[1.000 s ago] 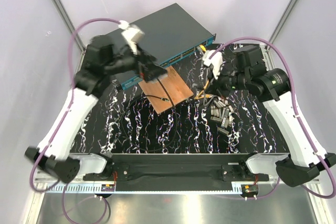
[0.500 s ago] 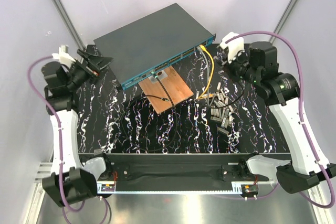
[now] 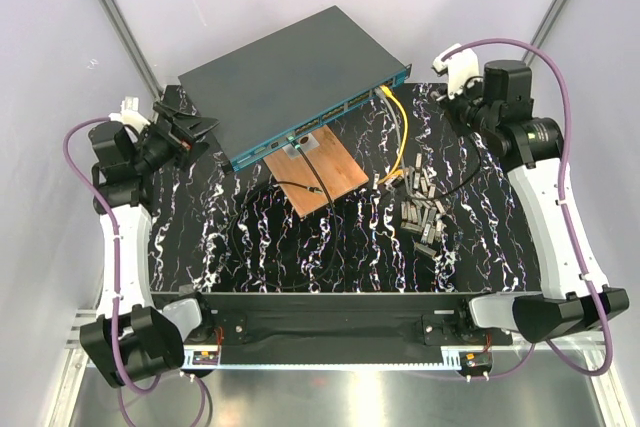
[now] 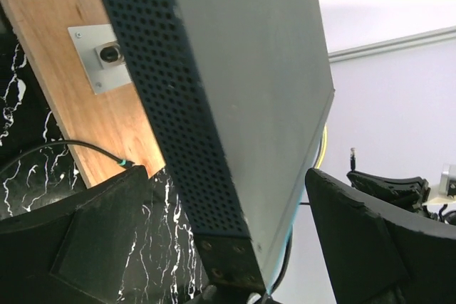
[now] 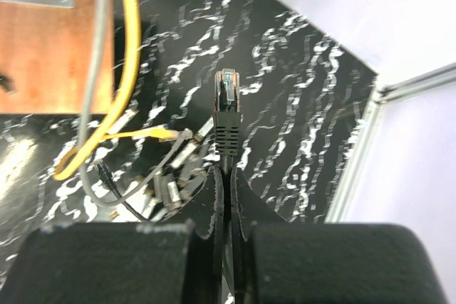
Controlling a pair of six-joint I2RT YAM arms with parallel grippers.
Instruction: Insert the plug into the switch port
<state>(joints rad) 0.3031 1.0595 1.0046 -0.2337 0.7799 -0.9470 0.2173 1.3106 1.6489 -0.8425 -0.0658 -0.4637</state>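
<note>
Large flat network switch [image 3: 290,72], dark grey top with a teal-blue front edge, lies upper centre of the top view on the black white-veined bench [image 3: 330,247], ports facing lower right. Left gripper [image 3: 193,125] is spread wide just beside the switch's left corner, centre left of frame. Right gripper [image 5: 226,179], at upper right of the top view, is pinched tight on the black network plug [image 5: 226,101], whose clear tip points up-frame in the wrist view, well apart from the ports.
</note>
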